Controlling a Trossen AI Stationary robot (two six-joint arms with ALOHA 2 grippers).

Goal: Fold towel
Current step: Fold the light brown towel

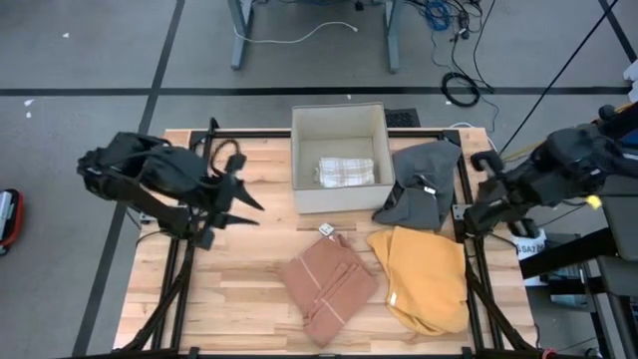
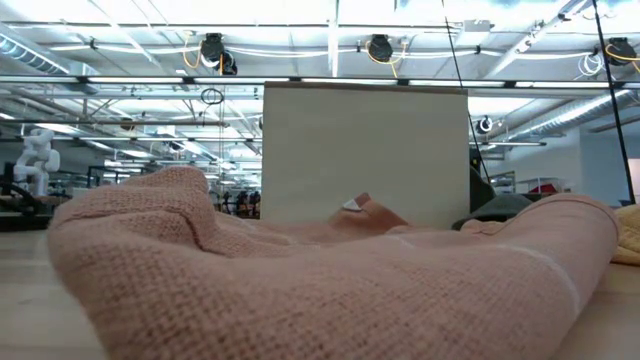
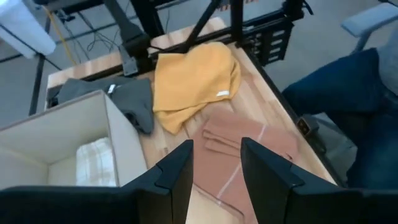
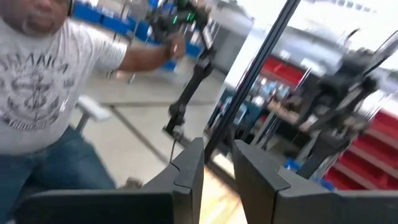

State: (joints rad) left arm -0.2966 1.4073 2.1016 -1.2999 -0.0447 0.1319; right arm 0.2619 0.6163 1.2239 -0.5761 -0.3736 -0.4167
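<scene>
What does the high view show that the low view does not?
Only the high view shows the yellow and grey towels in full, the folded checked cloth inside the box, and both arms at the table's sides. Only the low view shows the room's ceiling lights. Both show the pink towel and the box.

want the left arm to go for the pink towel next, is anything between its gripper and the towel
Nothing visible does. The left gripper, fingers apart and empty, hangs over bare wood; the pink towel lies toward the table's front. The cardboard box sits off to the side of that path.
</scene>
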